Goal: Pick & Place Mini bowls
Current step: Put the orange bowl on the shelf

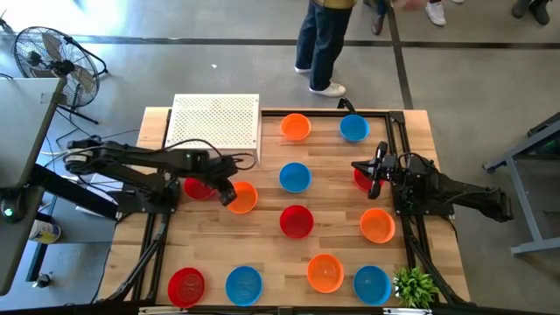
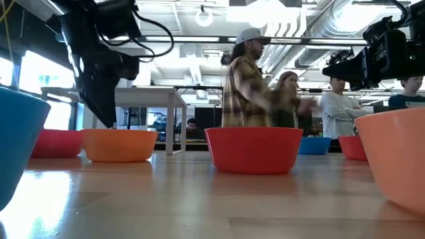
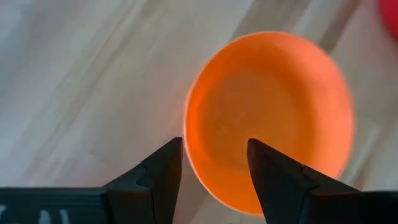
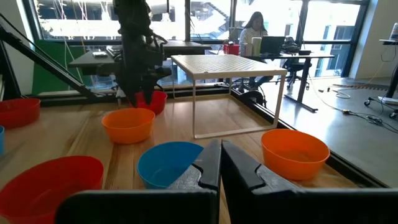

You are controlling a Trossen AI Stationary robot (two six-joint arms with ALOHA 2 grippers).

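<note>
12 mini bowls (image 1: 296, 220), wooden table (image 1: 262, 245), people (image 2: 249, 83) behind

mini bowls (image 1: 296, 221) spread across table (image 1: 262, 254), board (image 1: 215, 121) behind

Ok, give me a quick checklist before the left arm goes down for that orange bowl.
1. Left gripper open: ok.
2. Near rim of the orange bowl sits between the fingers: ok.
3. Bowl upright and empty: ok.
4. Red bowl close beside it, under the arm; clearance: cannot tell.
5. Right gripper shut, waiting at the table's right side, out of the way: ok.
6. White perforated board apart from the bowl: ok.
</note>
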